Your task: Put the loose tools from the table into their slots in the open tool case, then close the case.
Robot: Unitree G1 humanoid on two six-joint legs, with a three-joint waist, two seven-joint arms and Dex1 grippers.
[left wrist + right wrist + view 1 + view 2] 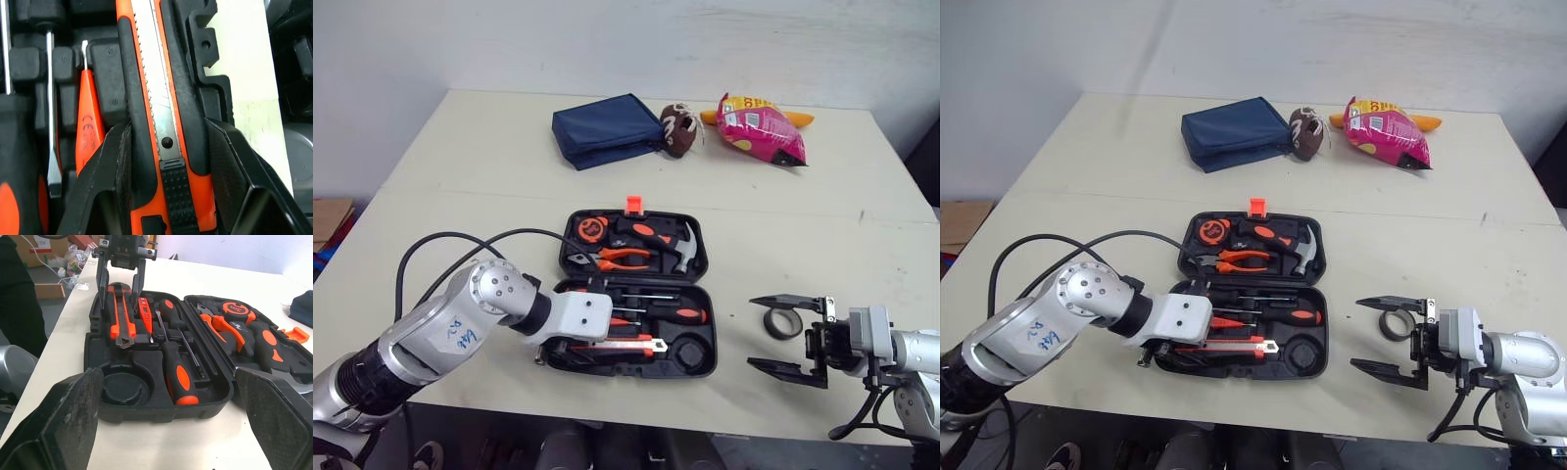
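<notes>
The black tool case [710,328] lies open in the middle of the table, its lid half toward the back. An orange-and-black utility knife [626,345] lies in the slot along the case's front edge. My left gripper [166,132] is at the case's front left corner, shut on the knife's handle end, one finger on each side. A roll of black tape [781,321] lies loose on the table to the right of the case. My right gripper [752,331] hovers open at that roll, its fingertips pointing toward the case. The round slot [683,352] at the case's front right holds nothing.
Screwdrivers [677,315], pliers [625,258], a hammer [680,250] and a tape measure [591,228] sit in the case. At the table's back lie a blue pouch [605,129], a small football toy [677,127] and a pink snack bag [762,129].
</notes>
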